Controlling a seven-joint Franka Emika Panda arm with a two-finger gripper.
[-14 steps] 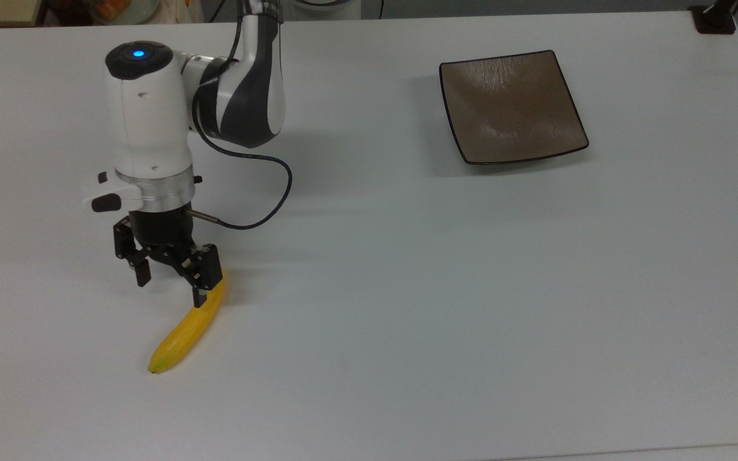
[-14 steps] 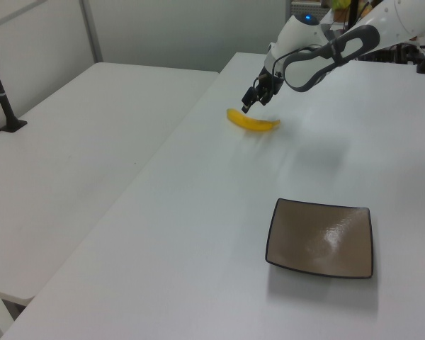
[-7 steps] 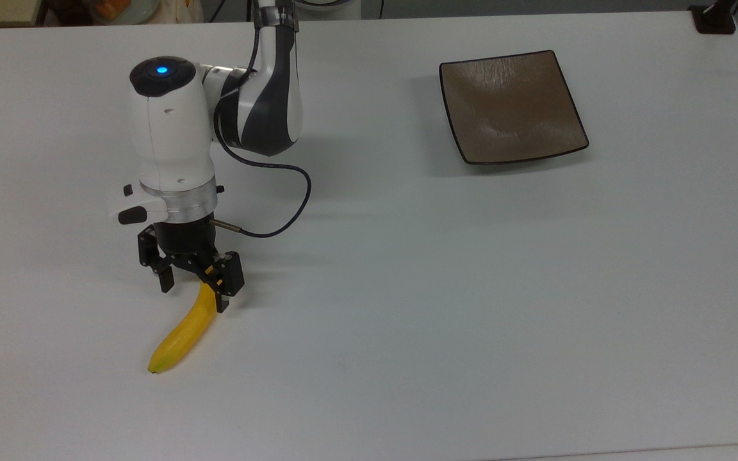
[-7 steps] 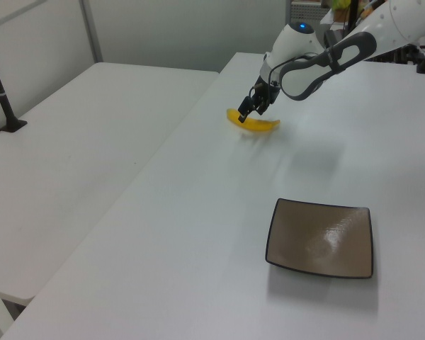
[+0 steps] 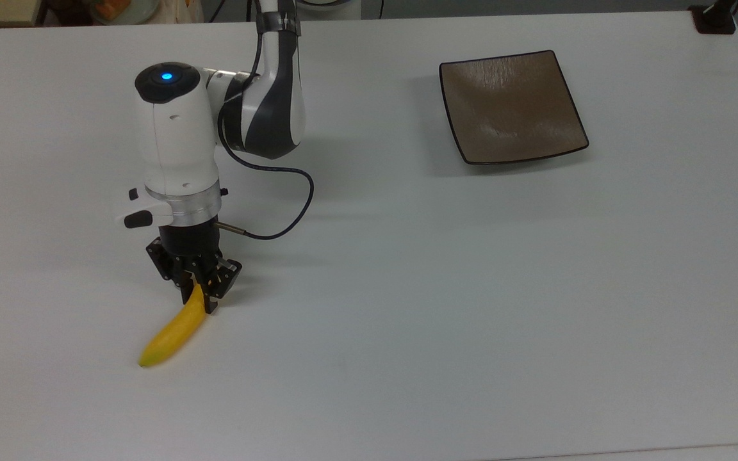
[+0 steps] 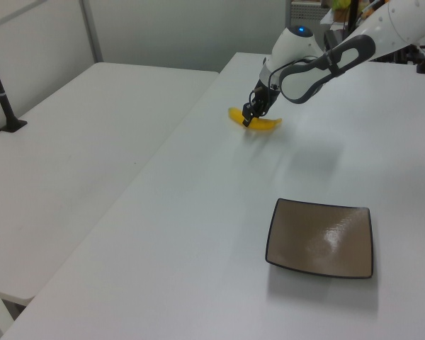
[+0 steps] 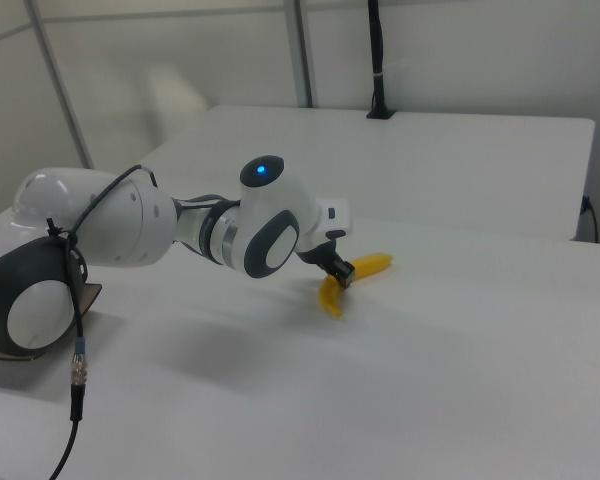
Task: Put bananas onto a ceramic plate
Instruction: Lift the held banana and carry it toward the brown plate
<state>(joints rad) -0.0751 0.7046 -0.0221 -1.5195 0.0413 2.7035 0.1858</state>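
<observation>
A slim yellow banana (image 5: 170,333) lies on the white table in the top view's lower left; it also appears as the banana (image 6: 263,124) in the left view and the banana (image 7: 368,266) in the right view. My gripper (image 5: 197,296) is down at the banana's middle, its black fingers shut against both sides of the fruit. The gripper (image 6: 248,117) sits over the banana's middle in the left view, and the gripper (image 7: 340,272) does so in the right view. The square brown ceramic plate (image 5: 513,105) rests bare far off at the top view's upper right, also seen as the plate (image 6: 319,238).
The arm's black cable (image 5: 279,211) loops beside the wrist. A black post base (image 5: 715,19) stands at the table's far right corner in the top view. A second white table (image 6: 71,149) adjoins on the left view's left. A wide stretch of white table (image 5: 407,288) separates banana and plate.
The gripper came down a little and its fingers closed from open onto the banana. The banana's lower end swung slightly toward the top view's left.
</observation>
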